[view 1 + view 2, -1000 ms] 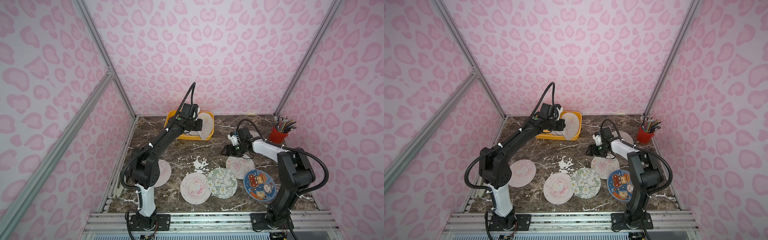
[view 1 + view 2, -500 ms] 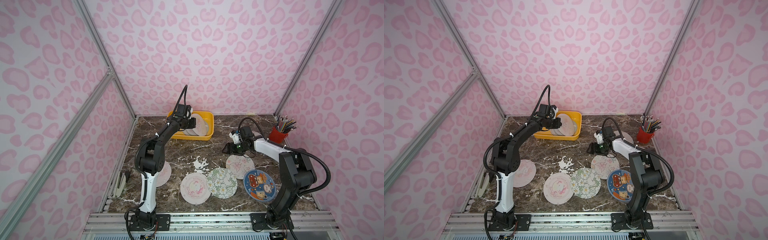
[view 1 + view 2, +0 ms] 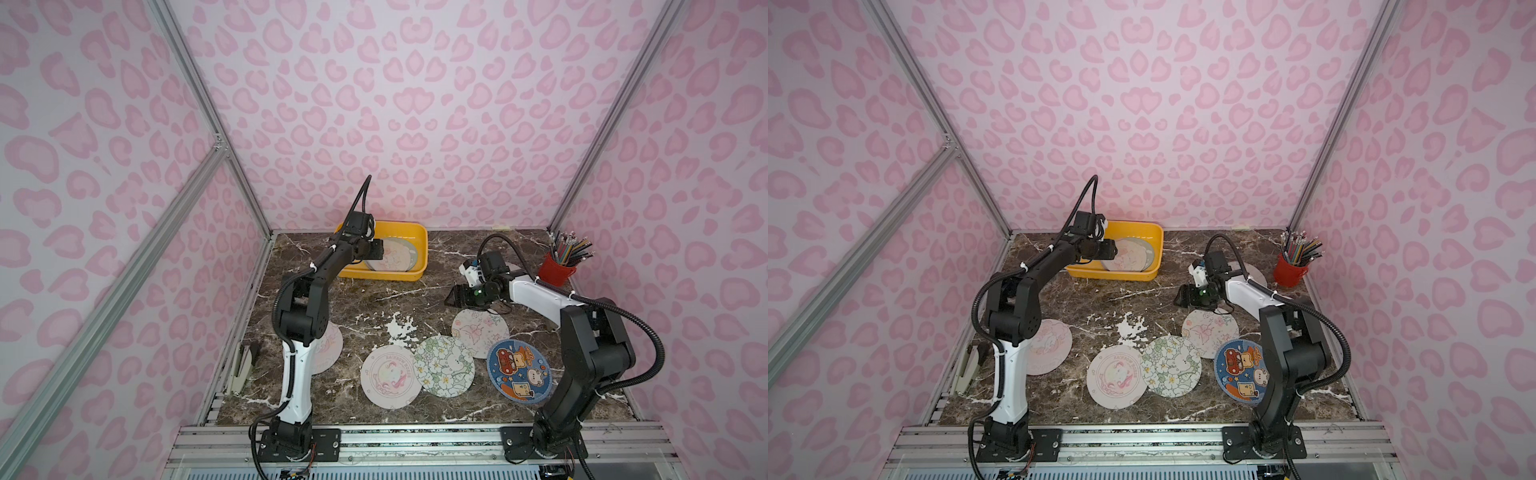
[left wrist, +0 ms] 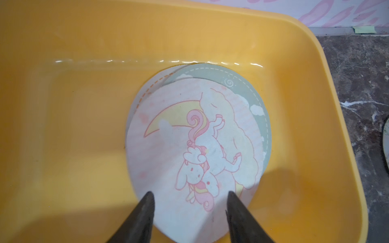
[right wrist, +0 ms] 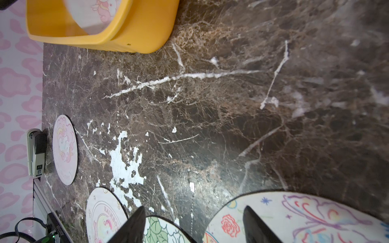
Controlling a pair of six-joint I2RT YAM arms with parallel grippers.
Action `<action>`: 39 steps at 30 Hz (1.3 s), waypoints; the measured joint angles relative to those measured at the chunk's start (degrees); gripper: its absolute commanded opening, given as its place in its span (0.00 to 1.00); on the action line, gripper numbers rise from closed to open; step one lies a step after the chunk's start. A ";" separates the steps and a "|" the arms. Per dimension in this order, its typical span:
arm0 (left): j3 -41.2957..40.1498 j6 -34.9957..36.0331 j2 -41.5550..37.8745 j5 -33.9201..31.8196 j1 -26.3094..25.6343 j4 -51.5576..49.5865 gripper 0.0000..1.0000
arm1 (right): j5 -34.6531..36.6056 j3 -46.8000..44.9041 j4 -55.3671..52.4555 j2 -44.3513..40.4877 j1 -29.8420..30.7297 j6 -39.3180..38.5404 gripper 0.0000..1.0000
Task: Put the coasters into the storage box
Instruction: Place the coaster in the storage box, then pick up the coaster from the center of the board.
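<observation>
Count: nine thin round printed coasters, one shallow yellow plastic storage box.
Six coasters lie on the dark marble table: a pink unicorn one near left, a rainbow-horse one, a green-floral one, a pale butterfly one, a dark blue one, and a half-hidden one far right. Three overlap in the box (a unicorn-and-moon one on top, a grey-green one, an orange-stitched one). One red pencil cup, one grey stapler.

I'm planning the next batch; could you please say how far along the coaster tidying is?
Done: at least two coasters stacked in the storage box, the unicorn coaster on top. In hand: nothing; the left gripper open above it, the right gripper open near the butterfly coaster. Left: six on the table, a pale coaster partly behind the right arm.
</observation>
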 measured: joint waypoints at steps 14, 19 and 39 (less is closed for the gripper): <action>-16.44 -3.78 -13.40 -0.90 -0.11 1.92 0.84 | 2.64 -3.69 0.22 -3.72 1.60 1.14 0.77; -26.86 -7.52 -21.31 0.66 -1.05 2.80 0.86 | 4.46 -7.08 0.83 -7.19 2.82 2.75 0.78; -42.95 -17.73 -32.35 5.79 -24.92 -0.48 0.83 | 11.96 -31.63 1.73 -31.34 8.74 16.57 0.81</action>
